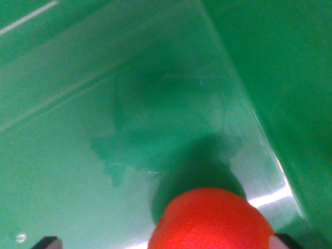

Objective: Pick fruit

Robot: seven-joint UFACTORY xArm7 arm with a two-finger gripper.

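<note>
My gripper [165,241] shows only as two dark fingertips [46,241] at the bottom corners of the wrist view, set wide apart. The red-orange fruit [210,220] sits between them, nearer the wrist view's right; whether they press it I cannot tell. Below lies a glossy green surface [78,155].

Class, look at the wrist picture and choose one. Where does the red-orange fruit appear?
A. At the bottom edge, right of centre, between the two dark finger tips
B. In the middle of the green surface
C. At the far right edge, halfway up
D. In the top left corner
A: the red-orange fruit fills the bottom edge right of centre, with a dark finger tip showing at the lower left and another at the lower right, above a shiny green surface.
</note>
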